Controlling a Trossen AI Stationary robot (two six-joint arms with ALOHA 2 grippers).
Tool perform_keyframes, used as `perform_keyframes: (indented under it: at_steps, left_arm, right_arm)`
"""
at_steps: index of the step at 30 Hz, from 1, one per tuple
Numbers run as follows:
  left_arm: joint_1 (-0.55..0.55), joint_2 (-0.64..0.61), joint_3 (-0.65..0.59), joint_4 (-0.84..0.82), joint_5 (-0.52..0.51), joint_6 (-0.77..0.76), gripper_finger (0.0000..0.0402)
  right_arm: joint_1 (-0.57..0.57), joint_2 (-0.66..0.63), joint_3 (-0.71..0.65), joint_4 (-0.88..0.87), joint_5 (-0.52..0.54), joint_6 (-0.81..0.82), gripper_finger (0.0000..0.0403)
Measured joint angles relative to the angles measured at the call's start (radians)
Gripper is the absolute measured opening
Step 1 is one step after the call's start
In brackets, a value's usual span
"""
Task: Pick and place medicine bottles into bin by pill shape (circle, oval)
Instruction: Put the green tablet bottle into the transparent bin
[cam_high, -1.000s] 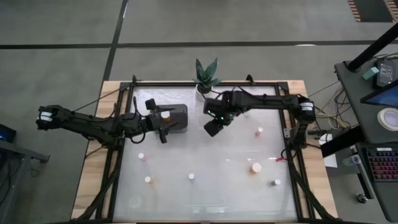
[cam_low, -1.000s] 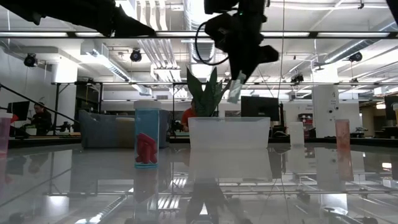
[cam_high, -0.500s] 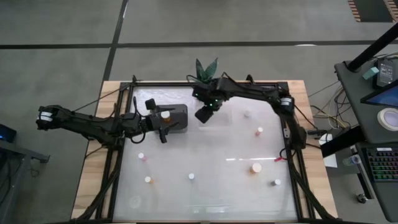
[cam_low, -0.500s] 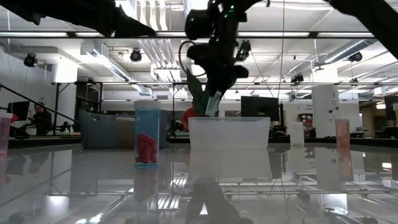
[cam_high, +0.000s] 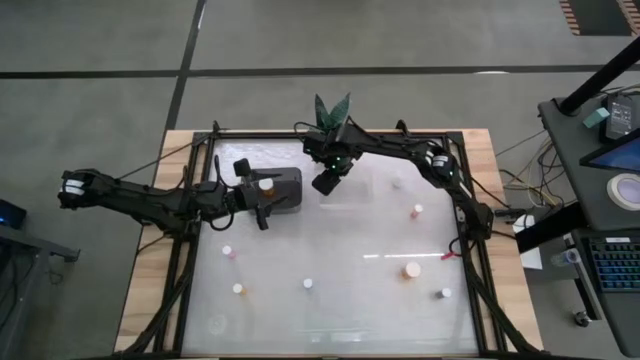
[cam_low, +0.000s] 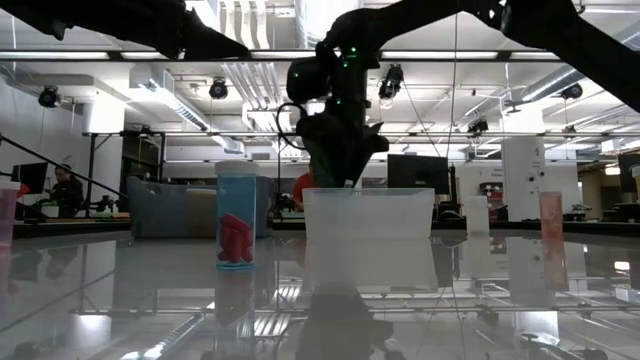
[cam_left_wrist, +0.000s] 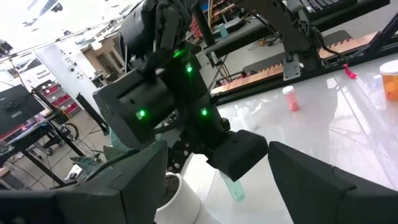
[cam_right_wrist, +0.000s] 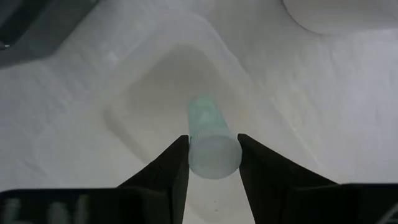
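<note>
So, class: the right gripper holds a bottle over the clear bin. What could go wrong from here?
1. The right gripper pinches the pale green bottle near its cap; it might slip early.
2. It hangs near the clear bin's left edge, so the bottle could land outside.
3. The potted plant stands close behind.

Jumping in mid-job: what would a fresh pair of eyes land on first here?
First, the right hand, shut on a pale green translucent bottle above the clear plastic bin at the table's far edge, beside the potted plant. Next, the left hand waits open over the dark bin. Small white-capped bottles lie scattered nearer the front.
</note>
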Motion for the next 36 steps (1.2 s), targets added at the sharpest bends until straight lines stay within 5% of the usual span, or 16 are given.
perform_keyframes:
  at_steps: [25, 36]
  left_arm:
    - [0.000, 0.000, 0.000, 0.000, -0.008, 0.000, 0.0263]
    - [0.000, 0.000, 0.000, 0.000, -0.008, 0.000, 0.0263]
  right_arm:
    - [-0.008, 0.000, -0.049, 0.030, 0.027, -0.001, 0.0123]
    - [-0.008, 0.000, -0.049, 0.052, 0.029, 0.007, 0.0184]
